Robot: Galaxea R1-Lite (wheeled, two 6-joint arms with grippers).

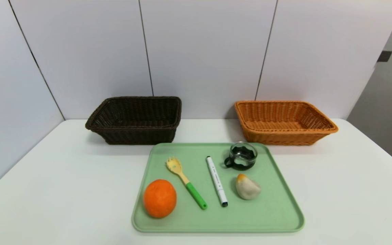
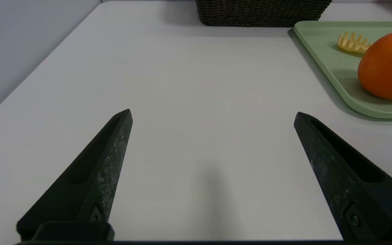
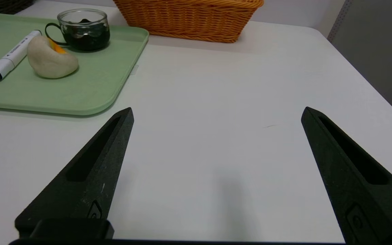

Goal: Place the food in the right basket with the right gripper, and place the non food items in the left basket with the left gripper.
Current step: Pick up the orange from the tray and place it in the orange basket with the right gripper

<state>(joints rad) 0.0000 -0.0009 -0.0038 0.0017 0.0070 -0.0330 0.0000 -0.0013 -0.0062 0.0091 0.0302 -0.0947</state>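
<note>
While cropped by the left wrist view, orange point(image 2: 388, 64) and spork point(image 2: 352, 42).

- The dark basket point(image 1: 134, 119) and the orange basket point(image 1: 284, 122) are both woven wicker, ribbed and rough.
- The green tray point(image 1: 277, 214) looks like matt, smooth plastic.
- The counter point(image 1: 63, 190) is smooth white with a faint sheen.
- The cup point(image 1: 242, 156) is clear, glossy glass.
- The orange point(image 1: 159, 198) has a finely dimpled, matt skin.
- The left tool's fingers point(image 2: 107, 163) are matt black, scuffed and speckled.
</note>
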